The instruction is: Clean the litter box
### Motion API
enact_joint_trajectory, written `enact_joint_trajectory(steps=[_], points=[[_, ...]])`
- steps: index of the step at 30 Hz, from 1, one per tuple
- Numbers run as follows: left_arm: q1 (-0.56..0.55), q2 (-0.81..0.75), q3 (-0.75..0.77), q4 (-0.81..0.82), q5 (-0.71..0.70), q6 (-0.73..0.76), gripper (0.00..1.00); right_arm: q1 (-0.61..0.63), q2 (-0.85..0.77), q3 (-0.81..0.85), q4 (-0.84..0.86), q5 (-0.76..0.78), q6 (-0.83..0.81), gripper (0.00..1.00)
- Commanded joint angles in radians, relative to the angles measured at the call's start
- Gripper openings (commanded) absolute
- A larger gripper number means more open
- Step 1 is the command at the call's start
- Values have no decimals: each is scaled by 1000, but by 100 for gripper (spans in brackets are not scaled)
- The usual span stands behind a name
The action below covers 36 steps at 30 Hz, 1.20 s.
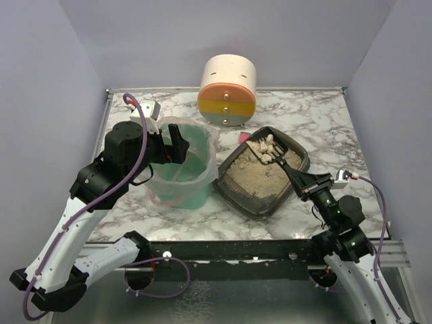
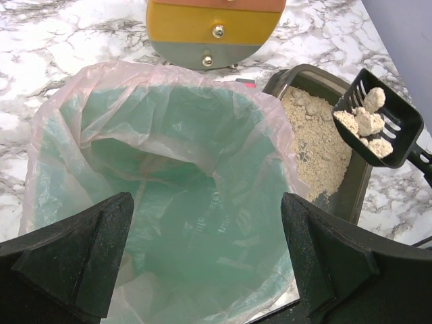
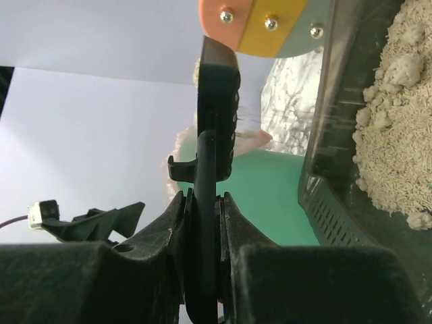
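Note:
The litter box [image 1: 256, 208] is a dark grey tray of beige litter, right of centre on the marble table. A black slotted scoop [image 1: 271, 154] hangs over its far end, carrying several pale clumps. My right gripper [image 1: 307, 183] is shut on the scoop's handle; in the right wrist view the gripper [image 3: 202, 202] pinches the thin black handle [image 3: 214, 101] edge-on, beside the litter box wall [image 3: 331, 209]. My left gripper [image 1: 172, 145] stands open above the green bin [image 1: 182, 175]. In the left wrist view the gripper [image 2: 206, 223] spans the bag-lined bin [image 2: 169, 202], with nothing between its fingers. The scoop [image 2: 378, 125] shows at right over the litter box [image 2: 358, 189].
A cream, orange and yellow cylinder [image 1: 228, 91] lies on its side at the back centre. A small pink object [image 1: 241, 137] sits behind the litter box. The bin stands close against the litter box's left side. Grey walls enclose the table on three sides.

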Motion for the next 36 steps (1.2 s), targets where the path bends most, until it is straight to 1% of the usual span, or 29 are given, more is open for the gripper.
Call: enact_joint_trajectory(steps=[1, 2, 3, 4, 5, 6, 9, 10, 11, 12, 13, 15, 16, 17, 18, 19, 20, 21, 22, 24, 25, 27, 28, 30, 31, 33, 34, 35, 36], points=[[2, -10, -6, 19, 18, 7, 99, 3, -35, 43, -43, 59, -22, 1], [2, -10, -8, 20, 19, 6, 99, 3, -34, 4, 65, -10, -8, 1], [2, -9, -10, 20, 19, 6, 99, 3, -25, -2, 91, -50, 18, 1], [2, -9, -10, 19, 20, 6, 99, 4, -26, 38, 7, -20, 11, 1], [2, -9, -11, 19, 23, 6, 99, 3, -32, 77, -124, 75, -1, 1], [2, -10, -12, 20, 25, 4, 99, 3, -43, 76, -157, 94, 22, 0], [2, -13, -12, 21, 26, 2, 99, 3, -38, -25, 103, -83, 93, 1], [2, -14, -11, 21, 24, 2, 99, 3, -34, 11, 26, -64, 89, 0], [2, -13, -12, 21, 26, 2, 99, 3, -41, 67, -120, 30, 58, 1], [2, -15, -13, 21, 28, 0, 99, 3, -48, 83, -201, 87, 66, 1], [2, -15, -13, 22, 30, -1, 99, 3, -58, 59, -151, 54, 82, 0], [2, -16, -15, 22, 32, -1, 99, 3, -37, -21, 56, -89, 116, 1], [2, -16, -16, 21, 30, -1, 99, 4, -28, -2, 18, -92, 122, 0], [2, -17, -17, 21, 31, -1, 99, 3, -32, 54, -114, 18, 90, 1], [2, -19, -17, 22, 33, -4, 99, 4, -43, 81, -219, 64, 84, 0], [2, -19, -17, 22, 34, -6, 99, 3, -58, 56, -197, 53, 104, 1], [2, -20, -17, 22, 36, -6, 99, 3, -64, 4, -24, -44, 116, 1], [2, -19, -18, 22, 34, -6, 99, 3, -52, -39, 71, -91, 144, 0], [2, -19, -19, 22, 32, -5, 99, 4, -36, -29, 27, -104, 139, 1], [2, -19, -17, 21, 34, -4, 99, 4, -39, 73, -229, 75, 69, 0], [2, -21, -18, 22, 36, -5, 99, 3, -49, 70, -224, 70, 94, 0], [2, -21, -14, 21, 36, -3, 99, 4, -62, -35, 32, -79, 157, 1], [2, -21, -14, 20, 34, -2, 99, 4, -44, -66, 88, -119, 179, 0], [2, -21, -12, 15, 33, 1, 99, 3, -34, 27, -162, 34, 113, 1], [2, -21, -11, 14, 34, 2, 99, 4, -35, 53, -193, 51, 113, 0], [2, -22, -12, 15, 35, 3, 99, 3, -28, -9, 51, -77, 130, 0], [2, -22, -13, 13, 31, 3, 99, 3, -3, -35, 125, -124, 150, 1], [2, -21, -13, 13, 29, 4, 99, 3, 21, 12, 49, -95, 118, 1], [2, -20, -11, 11, 30, 5, 99, 3, 19, 72, -113, 8, 84, 1]])
